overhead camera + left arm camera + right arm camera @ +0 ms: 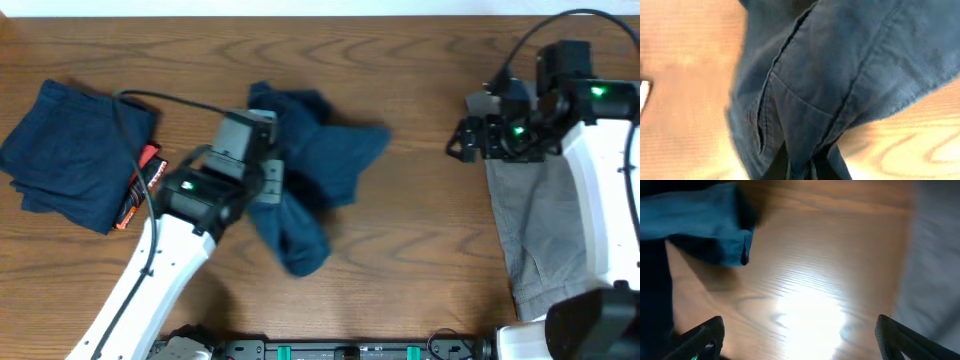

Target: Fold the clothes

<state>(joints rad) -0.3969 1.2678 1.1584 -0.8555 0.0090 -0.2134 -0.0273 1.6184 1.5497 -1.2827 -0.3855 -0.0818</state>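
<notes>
L tool (268,184) clamps the crumpled navy shorts (330,150) at mid bench (420,255), cloth running diagonally to its right from the pinch, so L arm is nearer; R tool (462,140), jaws wide & empty, hangs well apart by the grey garment (535,230).

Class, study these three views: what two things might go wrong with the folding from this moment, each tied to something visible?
1. The left gripper is shut on a bunched part of the crumpled navy garment; it may pinch several layers, so lifting might raise a lump.
2. The right gripper is open, over by the grey garment; a one-sided pull might just drag it.
</notes>
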